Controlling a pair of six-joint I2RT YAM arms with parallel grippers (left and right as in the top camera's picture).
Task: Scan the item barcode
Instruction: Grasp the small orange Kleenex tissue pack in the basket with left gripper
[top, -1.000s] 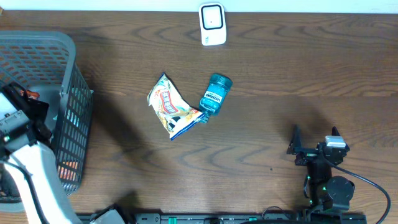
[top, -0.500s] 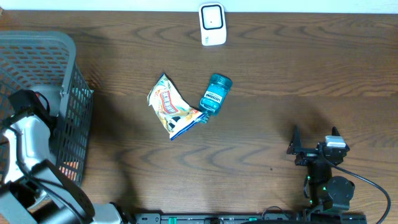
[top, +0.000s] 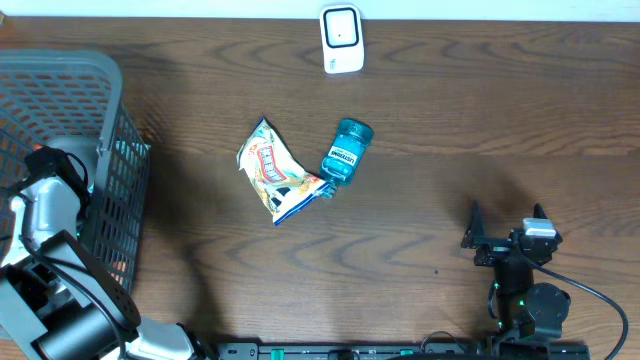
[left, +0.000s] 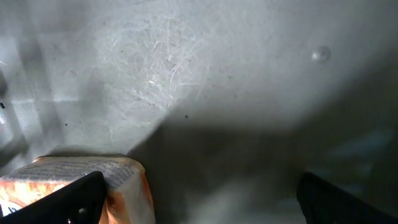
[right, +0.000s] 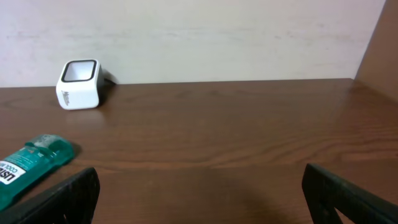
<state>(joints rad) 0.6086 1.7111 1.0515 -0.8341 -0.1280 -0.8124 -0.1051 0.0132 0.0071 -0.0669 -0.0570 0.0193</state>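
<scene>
Overhead: the left arm (top: 45, 205) is down in the basket (top: 60, 65) at the table's left edge. The scanner (top: 341, 38) stands at the far edge.

Left wrist: the left gripper (left: 208, 199) gapes above the basket floor. An orange packet (left: 124, 183), probably the item, lies crinkled with pale print beside the left finger. Centre over it before closing.

Right wrist: the right gripper (right: 205, 196) is spread wide and empty.
</scene>
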